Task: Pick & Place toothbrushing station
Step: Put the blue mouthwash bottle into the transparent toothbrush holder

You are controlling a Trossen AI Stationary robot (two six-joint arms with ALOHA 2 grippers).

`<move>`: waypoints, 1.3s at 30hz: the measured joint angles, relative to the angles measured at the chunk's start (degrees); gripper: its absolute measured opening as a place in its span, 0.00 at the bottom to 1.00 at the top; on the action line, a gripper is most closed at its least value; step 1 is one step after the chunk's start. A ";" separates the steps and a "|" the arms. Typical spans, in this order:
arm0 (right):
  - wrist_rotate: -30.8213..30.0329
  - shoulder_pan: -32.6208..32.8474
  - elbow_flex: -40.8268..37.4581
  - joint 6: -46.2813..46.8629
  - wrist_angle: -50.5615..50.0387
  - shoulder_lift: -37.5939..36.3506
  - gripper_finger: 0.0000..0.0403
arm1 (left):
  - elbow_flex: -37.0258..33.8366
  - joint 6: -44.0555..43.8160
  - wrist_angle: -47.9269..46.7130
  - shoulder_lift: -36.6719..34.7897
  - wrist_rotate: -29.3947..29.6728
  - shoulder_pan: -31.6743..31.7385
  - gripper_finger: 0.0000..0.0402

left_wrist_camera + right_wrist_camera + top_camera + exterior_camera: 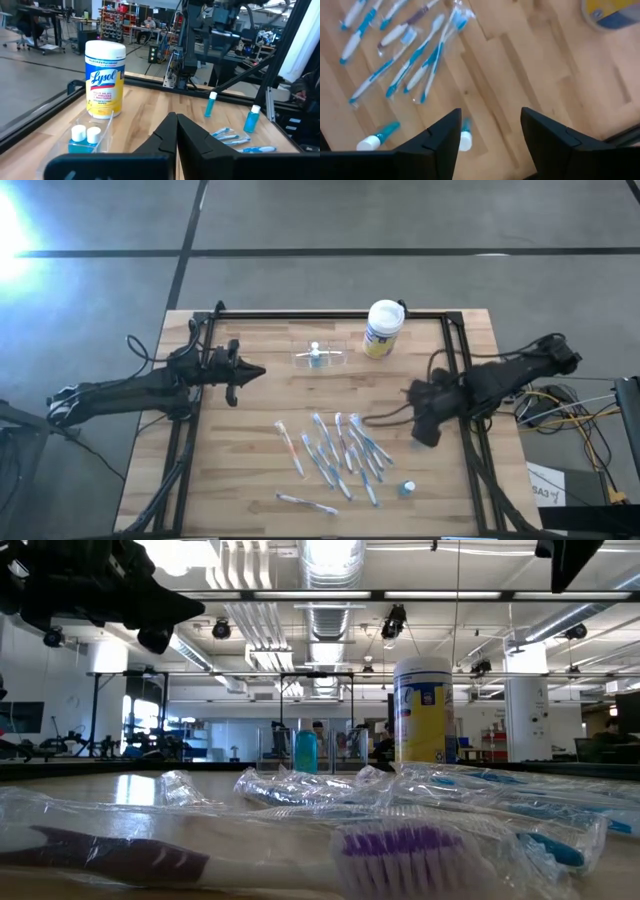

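High: toothbrushing station (320, 357) sits just beside the Lysol canister (383, 328), w/ small bottles in it.

Left wrist: left gripper (176, 131) fingers pressed together, nothing held, near the station (85, 142).

Right wrist: right gripper (490, 132) fingers half open, empty, above table beside wrapped toothbrushes (415, 55), well apart from canister.

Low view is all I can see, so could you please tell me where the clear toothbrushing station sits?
Observer: The toothbrushing station stands beside the white-lidded canister, on the left arm's side of it.
Operator: Does it hold anything?
Observer: Two white-capped blue bottles stand in it.
Operator: And the grippers?
Observer: The right gripper is open above the table; the left gripper is shut and empty.
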State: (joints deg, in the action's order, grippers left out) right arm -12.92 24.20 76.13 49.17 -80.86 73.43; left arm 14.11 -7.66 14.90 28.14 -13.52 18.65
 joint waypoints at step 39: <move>7.15 10.44 -15.09 13.00 8.46 9.12 0.50 | 3.23 5.88 -3.58 -0.61 -2.27 0.00 0.03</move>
State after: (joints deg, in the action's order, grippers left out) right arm -5.76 34.63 61.04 62.17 -72.40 82.55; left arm 17.34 -1.78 11.32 27.53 -15.79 18.65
